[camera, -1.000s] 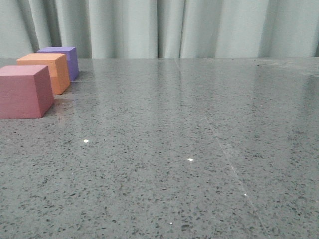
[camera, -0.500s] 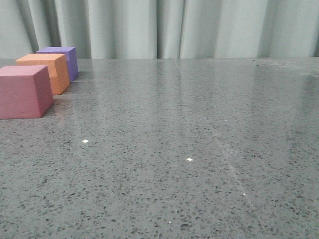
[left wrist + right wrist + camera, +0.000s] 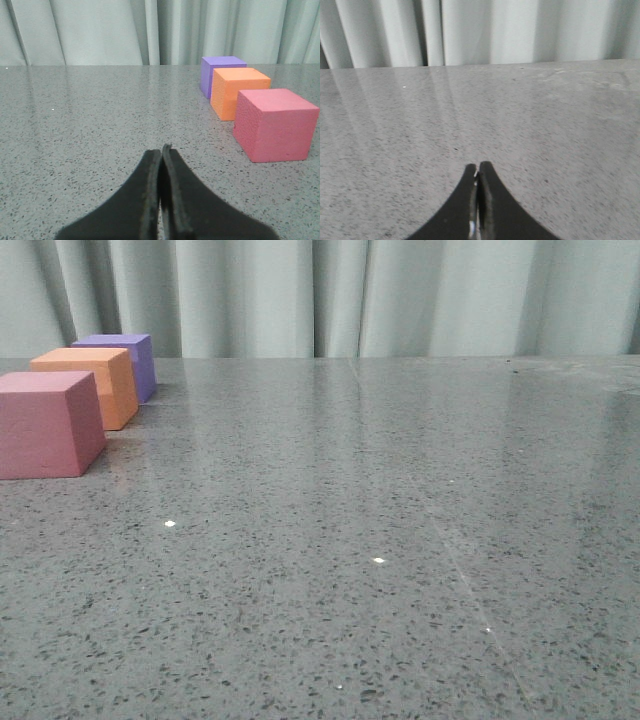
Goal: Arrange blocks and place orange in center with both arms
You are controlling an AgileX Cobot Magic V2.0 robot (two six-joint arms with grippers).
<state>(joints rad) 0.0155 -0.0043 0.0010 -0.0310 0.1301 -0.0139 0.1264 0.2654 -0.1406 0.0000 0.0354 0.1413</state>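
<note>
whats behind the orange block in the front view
The purple block sits right behind the orange block, with the curtain beyond the table edge. The orange block covers the purple block's lower near corner, so whether they touch cannot be seen.

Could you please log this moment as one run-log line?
left gripper: shut, empty | right gripper: shut, empty | blocks in row: pink cube, orange cube, purple cube | orange cube in the middle

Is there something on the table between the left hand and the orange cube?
Nothing visible stands between them. In the left wrist view the closed left hand faces bare table. The orange cube sits off to one side, in a row between the purple cube and the pink cube, which flank it closely.
</note>
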